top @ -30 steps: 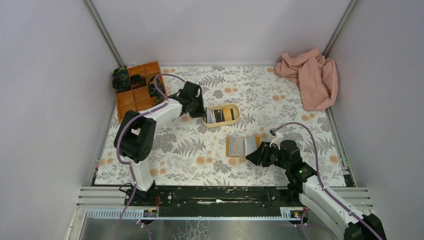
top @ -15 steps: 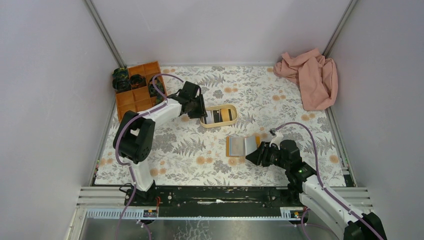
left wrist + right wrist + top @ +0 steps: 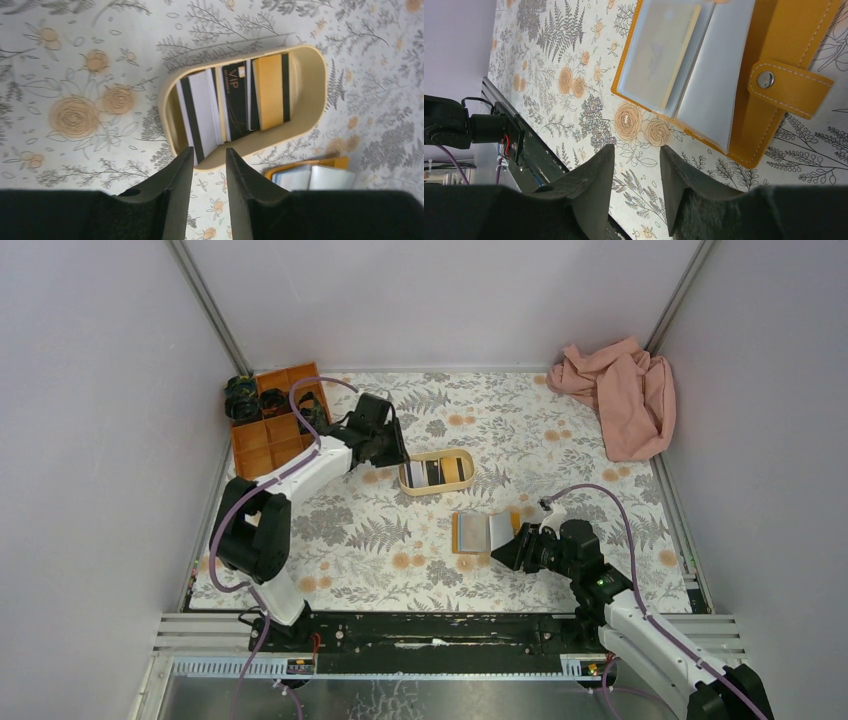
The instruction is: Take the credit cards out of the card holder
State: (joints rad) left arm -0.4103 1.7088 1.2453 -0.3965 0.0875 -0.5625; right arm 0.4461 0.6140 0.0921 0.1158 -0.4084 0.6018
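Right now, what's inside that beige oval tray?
At least three overlapping cards lie in the tray: a white card, a black VIP card and a yellow card. Anything beneath them is covered.

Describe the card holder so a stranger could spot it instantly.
On the floral-patterned table, look just right of centre. The flat orange-tan folding card holder lies open there. Unlike the beige oval tray beyond it, it has a snap tab and pale sleeves.

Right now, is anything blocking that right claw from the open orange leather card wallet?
Nothing visible. The right gripper, jaws open, is just beside the flat orange leather-look card holder; only bare floral table cover lies between them.
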